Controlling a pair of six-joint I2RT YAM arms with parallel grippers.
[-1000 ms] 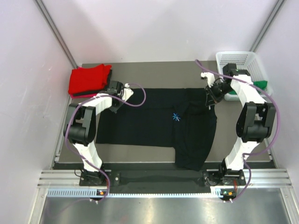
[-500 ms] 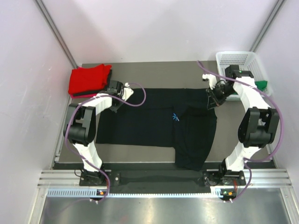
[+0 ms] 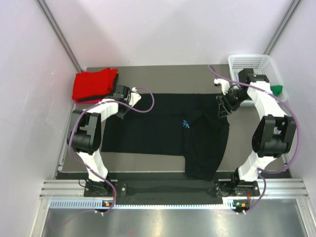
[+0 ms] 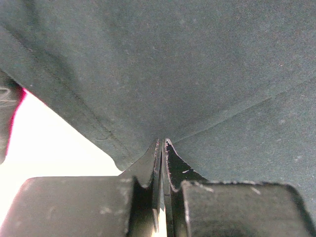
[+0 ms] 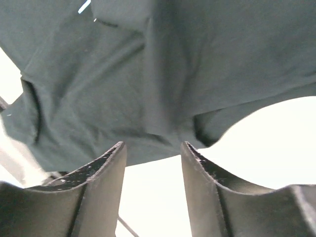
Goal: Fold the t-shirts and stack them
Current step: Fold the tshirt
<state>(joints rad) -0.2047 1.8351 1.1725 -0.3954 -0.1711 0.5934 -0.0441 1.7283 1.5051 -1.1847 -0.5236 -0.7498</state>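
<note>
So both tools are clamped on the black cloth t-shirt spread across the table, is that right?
Not quite. Only the left tool is clamped on the black cloth t-shirt; the right wrist view shows the right tool open, gripping nothing.

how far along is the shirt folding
Done: the red t-shirt lies folded at the far left corner of the table. In hand: the black t-shirt is spread across the table, the left fingers shut on its left edge, the right fingers open over its right edge, holding nothing. Left: finish folding it, stack it, then the green t-shirt in the basket.
</note>
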